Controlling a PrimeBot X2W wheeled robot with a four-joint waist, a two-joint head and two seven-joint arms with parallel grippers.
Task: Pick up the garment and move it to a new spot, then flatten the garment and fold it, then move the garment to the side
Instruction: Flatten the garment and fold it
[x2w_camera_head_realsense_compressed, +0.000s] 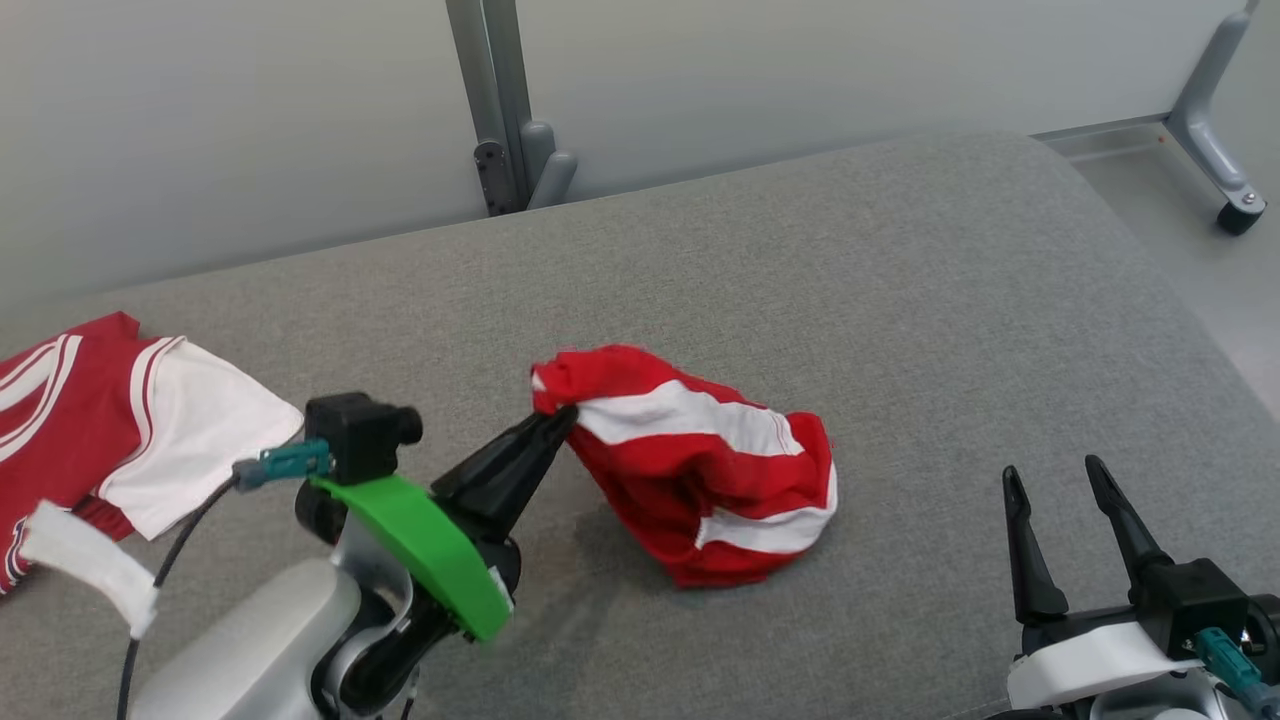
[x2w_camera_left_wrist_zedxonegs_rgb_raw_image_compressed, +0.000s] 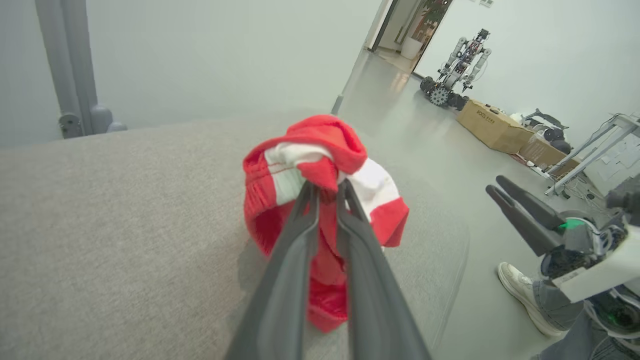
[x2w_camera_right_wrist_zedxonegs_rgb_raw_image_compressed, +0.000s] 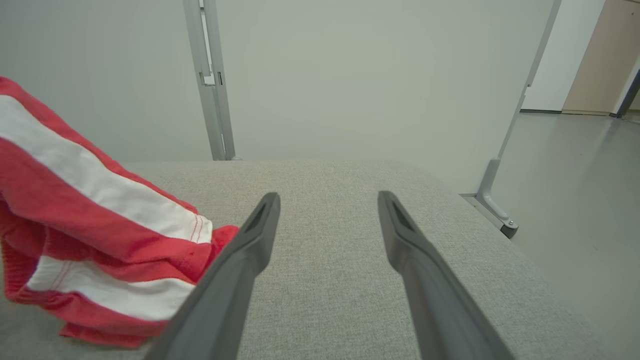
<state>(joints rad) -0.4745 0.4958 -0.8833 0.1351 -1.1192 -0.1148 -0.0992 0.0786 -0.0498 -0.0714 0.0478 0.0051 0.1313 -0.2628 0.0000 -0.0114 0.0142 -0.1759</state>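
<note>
Grey woven fabric covered the broad counter (x2w_camera_head_realsense_compressed: 900, 300), which ran back to a pale partition wall (x2w_camera_head_realsense_compressed: 250, 120). At the counter's left edge lay a red jersey with white sleeves and trim (x2w_camera_head_realsense_compressed: 80, 420). Near the middle sat the crumpled red garment with white stripes (x2w_camera_head_realsense_compressed: 700, 470), bunched in a heap with its upper left corner raised. The left gripper (x2w_camera_head_realsense_compressed: 555, 420) had its dark fingers pinched tight on that corner. The right gripper (x2w_camera_head_realsense_compressed: 1051, 468) hung at the near right, fingers spread wide and holding nothing, apart from the garment.
</note>
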